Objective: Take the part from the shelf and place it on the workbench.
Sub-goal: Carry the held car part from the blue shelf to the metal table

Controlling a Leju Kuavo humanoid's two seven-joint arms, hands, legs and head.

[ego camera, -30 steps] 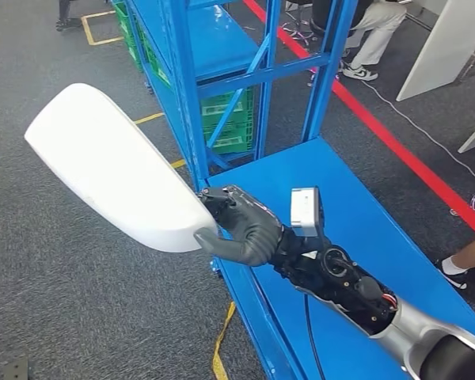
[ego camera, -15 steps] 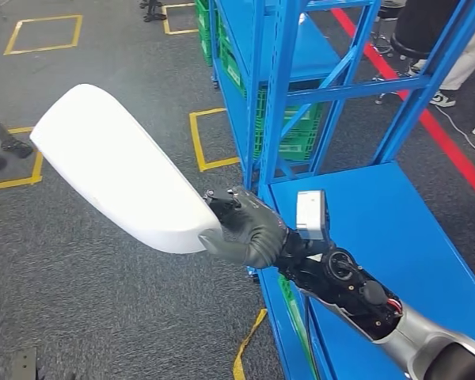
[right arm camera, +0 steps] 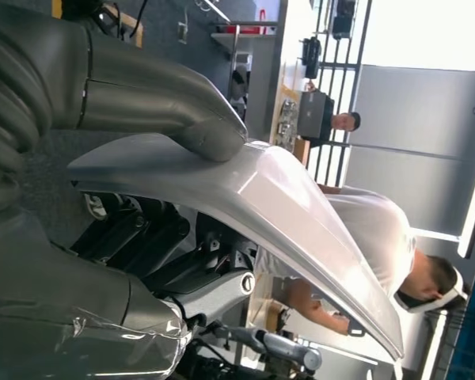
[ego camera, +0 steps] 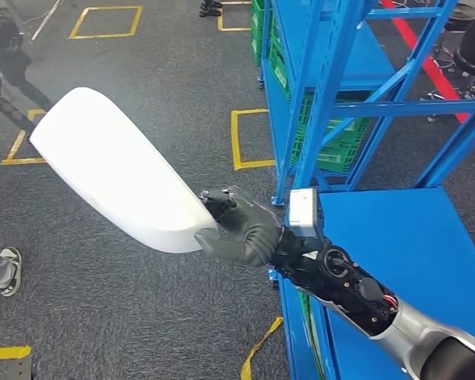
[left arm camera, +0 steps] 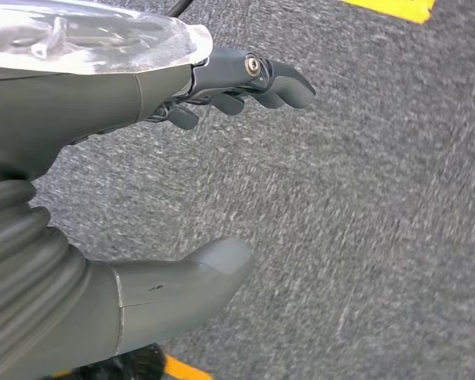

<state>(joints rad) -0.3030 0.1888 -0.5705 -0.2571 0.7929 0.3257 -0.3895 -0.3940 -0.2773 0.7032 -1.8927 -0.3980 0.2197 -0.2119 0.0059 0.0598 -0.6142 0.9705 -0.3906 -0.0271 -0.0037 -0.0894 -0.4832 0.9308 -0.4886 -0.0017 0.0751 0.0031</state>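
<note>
The part [ego camera: 115,170] is a long, smooth white shell, held out over the grey carpet to my left. My right hand [ego camera: 244,229] grips its near end, thumb on the outer face and fingers on the inner side. In the right wrist view the part [right arm camera: 271,214] runs away from the hand, with the thumb [right arm camera: 163,95] pressed on its outer face. My left hand [left arm camera: 92,103] hangs over the carpet with thumb and fingers apart and nothing in it.
The blue shelf frame [ego camera: 319,103] stands at the right with green crates [ego camera: 336,142] low inside it. A blue flat shelf board [ego camera: 414,253] lies under my right forearm. Yellow floor markings [ego camera: 247,138] cross the carpet. A person's shoe [ego camera: 8,269] is at the left edge; another person [right arm camera: 397,261] stands beyond the part.
The whole picture has shifted: the camera has turned left, so the shelf now sits further right. The right hand still grips the part in the same way.
</note>
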